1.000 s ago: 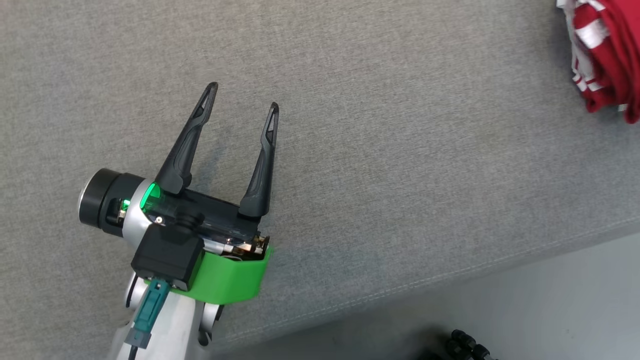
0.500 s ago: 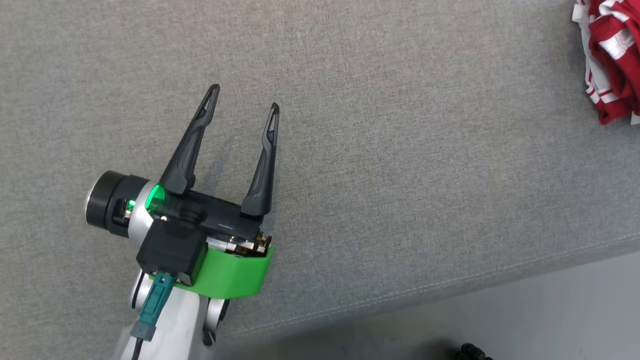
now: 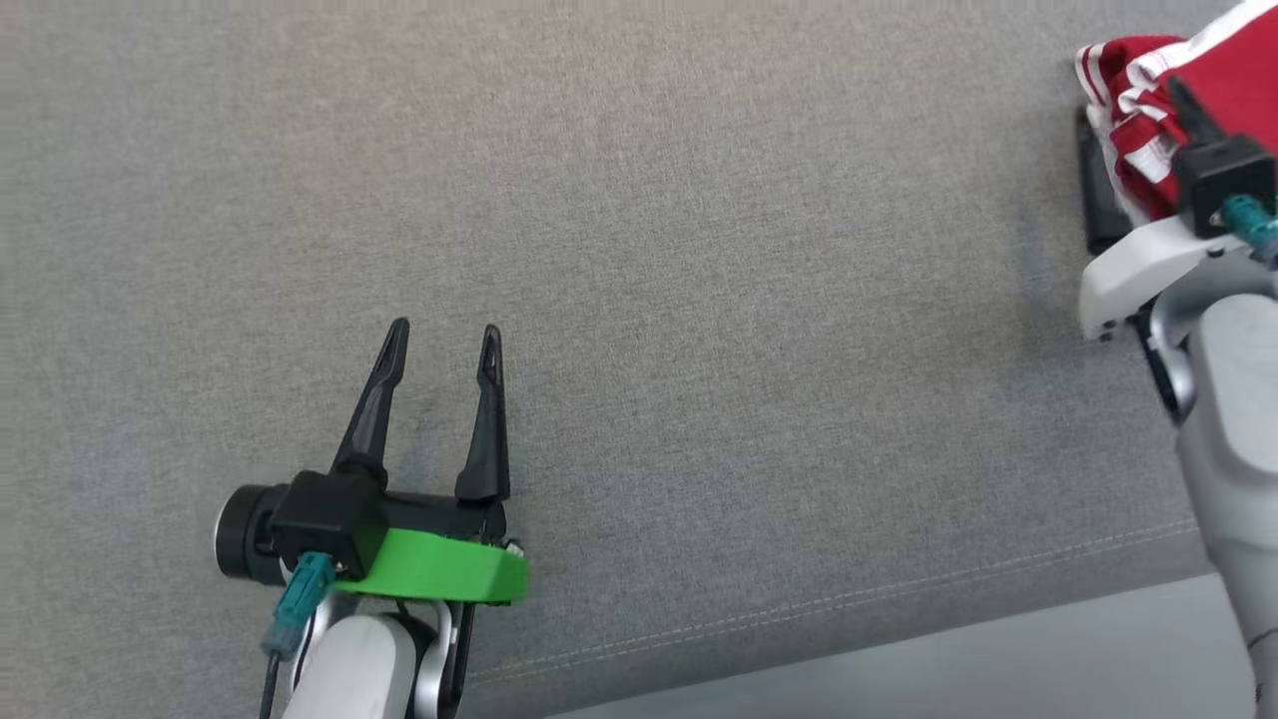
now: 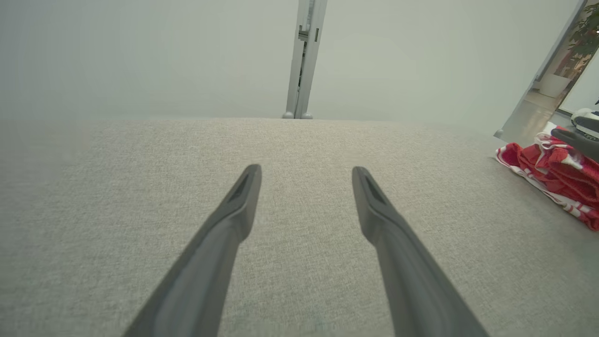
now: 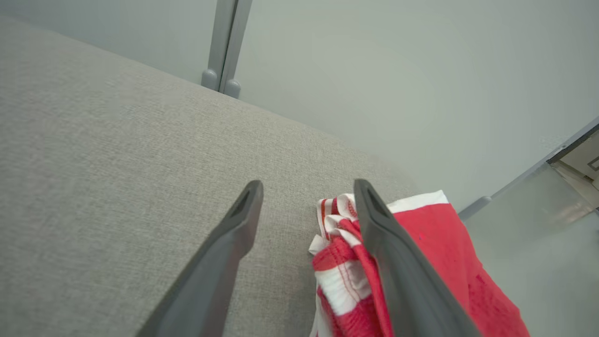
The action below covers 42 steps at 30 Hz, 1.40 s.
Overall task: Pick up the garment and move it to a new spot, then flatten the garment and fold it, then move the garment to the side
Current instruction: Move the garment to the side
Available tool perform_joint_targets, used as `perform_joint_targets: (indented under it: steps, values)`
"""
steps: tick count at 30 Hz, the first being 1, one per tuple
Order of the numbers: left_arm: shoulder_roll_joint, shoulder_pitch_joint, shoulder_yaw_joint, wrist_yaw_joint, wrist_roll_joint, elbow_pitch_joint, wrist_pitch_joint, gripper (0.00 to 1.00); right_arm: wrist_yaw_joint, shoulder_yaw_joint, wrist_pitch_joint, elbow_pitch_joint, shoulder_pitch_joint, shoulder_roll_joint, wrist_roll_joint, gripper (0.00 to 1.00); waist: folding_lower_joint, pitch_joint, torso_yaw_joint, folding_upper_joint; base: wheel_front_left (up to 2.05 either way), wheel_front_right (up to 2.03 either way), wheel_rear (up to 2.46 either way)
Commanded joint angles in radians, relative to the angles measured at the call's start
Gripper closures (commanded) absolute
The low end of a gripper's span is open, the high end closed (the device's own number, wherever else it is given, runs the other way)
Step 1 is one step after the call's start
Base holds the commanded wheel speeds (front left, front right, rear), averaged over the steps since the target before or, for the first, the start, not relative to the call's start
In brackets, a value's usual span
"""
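The red-and-white garment [image 5: 435,234] lies bunched at the right end of the grey upholstered surface [image 3: 699,250], close to the wall behind it. The right gripper [image 5: 307,184] is right over it with its claw released. One dark finger lies above bare grey cloth and the other crosses the garment's striped edge, though I cannot tell whether it touches. Well apart to the left, the left gripper [image 3: 444,328] hangs over bare fabric, its claw spread wide and empty.
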<state>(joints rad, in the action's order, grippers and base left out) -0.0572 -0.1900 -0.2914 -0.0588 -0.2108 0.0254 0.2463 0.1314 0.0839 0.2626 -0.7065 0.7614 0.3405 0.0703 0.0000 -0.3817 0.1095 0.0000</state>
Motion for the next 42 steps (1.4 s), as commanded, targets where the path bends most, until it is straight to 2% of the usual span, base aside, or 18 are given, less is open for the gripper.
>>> perform_joint_targets:
  steps: [1,10,15,18,24,33,42]
  values:
    - [-0.001,0.021,0.008,-0.011,-0.023,0.016,0.005,0.0,-0.002,0.013,0.003,0.024,-0.037,-0.016,-0.014,0.0,0.0,0.081,-0.034,0.0,0.0,0.0,0.0]
    - [0.003,0.048,0.065,-0.048,-0.08,0.094,0.02,0.0,-0.002,0.074,0.003,0.219,-0.253,-0.128,-0.127,0.0,0.0,0.199,-0.074,0.0,0.0,0.0,0.0]
    - [0.005,0.069,0.094,-0.06,-0.088,0.09,0.019,0.0,-0.002,0.066,0.003,0.304,-0.354,-0.167,-0.157,0.0,0.0,0.246,-0.084,0.0,0.0,0.0,0.0]
    - [0.005,0.098,0.117,-0.049,-0.076,0.081,0.018,0.0,-0.002,0.01,0.003,0.372,-0.441,-0.217,-0.153,0.0,0.0,0.288,-0.091,0.0,0.0,0.0,0.0]
    - [0.006,0.15,0.128,-0.024,-0.061,0.078,0.018,0.0,-0.002,-0.03,0.003,0.465,-0.573,-0.265,-0.17,0.0,0.0,0.339,-0.1,0.0,0.0,0.0,0.0]
    - [0.006,0.225,0.129,0.006,-0.037,0.061,0.019,0.0,-0.002,-0.03,0.003,0.568,-0.737,-0.284,-0.173,0.0,0.0,0.383,-0.109,0.0,0.0,0.0,0.0]
    - [0.006,0.247,0.131,0.014,0.004,0.089,0.019,0.0,-0.002,-0.045,0.003,0.586,-0.79,-0.288,-0.162,0.0,0.0,0.388,-0.112,0.0,0.0,0.0,0.0]
